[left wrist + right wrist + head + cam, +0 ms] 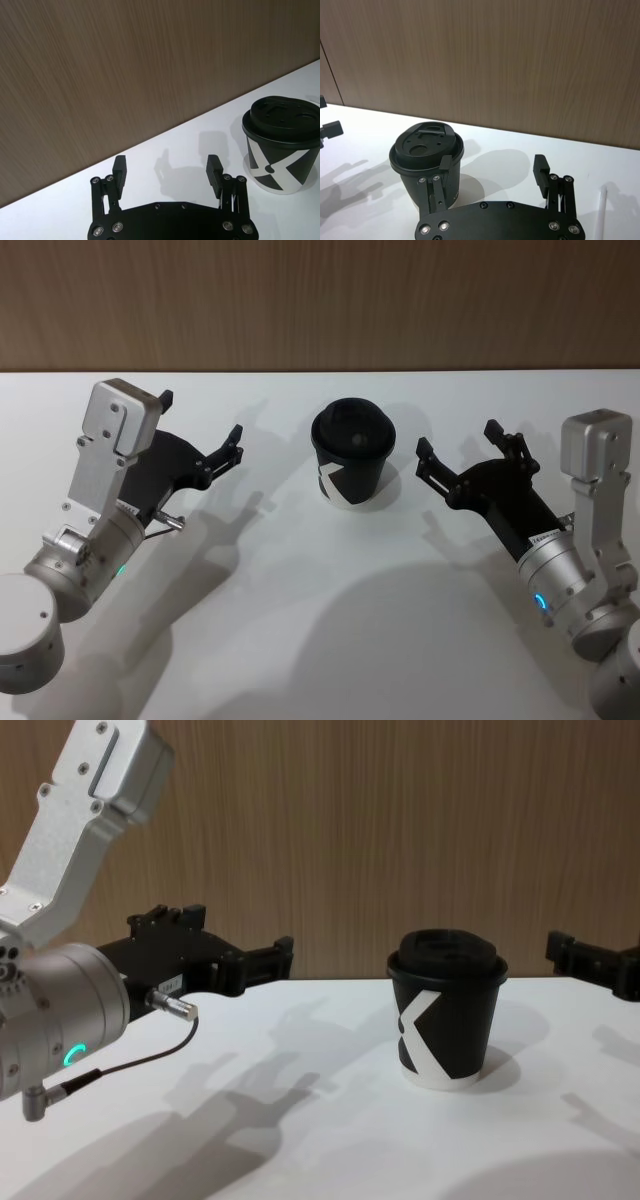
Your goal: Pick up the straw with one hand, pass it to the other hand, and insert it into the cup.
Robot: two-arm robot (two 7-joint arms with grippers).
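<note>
The black cup [352, 455] with a white K mark and black lid stands upright at the middle of the white table; I also see the cup [445, 1010] from the side. My left gripper [200, 420] hovers open and empty to its left. To the cup's right my right gripper [458, 440] is open and empty as well. In the right wrist view the right gripper [492, 167] faces the cup [420, 150], and the thin white straw [603, 212] lies on the table beside it, on the side away from the cup. The left gripper [167, 170] has the cup [280, 145] off to one side.
The white table [330, 620] spreads in front of the cup. A brown wood-grain wall [320, 300] closes off the table's far edge. Both silver arms come in from the near corners.
</note>
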